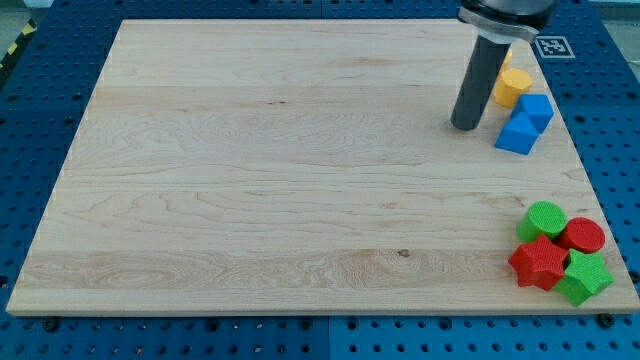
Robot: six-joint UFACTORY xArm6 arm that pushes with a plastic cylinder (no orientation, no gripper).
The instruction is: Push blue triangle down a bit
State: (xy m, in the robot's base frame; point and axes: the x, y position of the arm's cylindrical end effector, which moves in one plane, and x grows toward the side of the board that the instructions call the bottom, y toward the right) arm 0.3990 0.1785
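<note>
My tip point(465, 125) is resting on the wooden surface point(280, 170), just left of the blue triangle point(517, 134); no claw is showing, and no writing is reading clearly.

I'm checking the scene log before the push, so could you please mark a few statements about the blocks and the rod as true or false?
1. My tip sits to the view's left of the blue blocks. True.
2. The blue triangle lies at the view's bottom left corner of the board. False: it is near the view's top right, just below the blue cube.
3. A yellow block lies above the blue ones, partly behind the rod. True.
4. The red and green blocks are spread across the board's middle. False: the green cylinder, red cylinder, red star and green star cluster at the view's bottom right.
</note>
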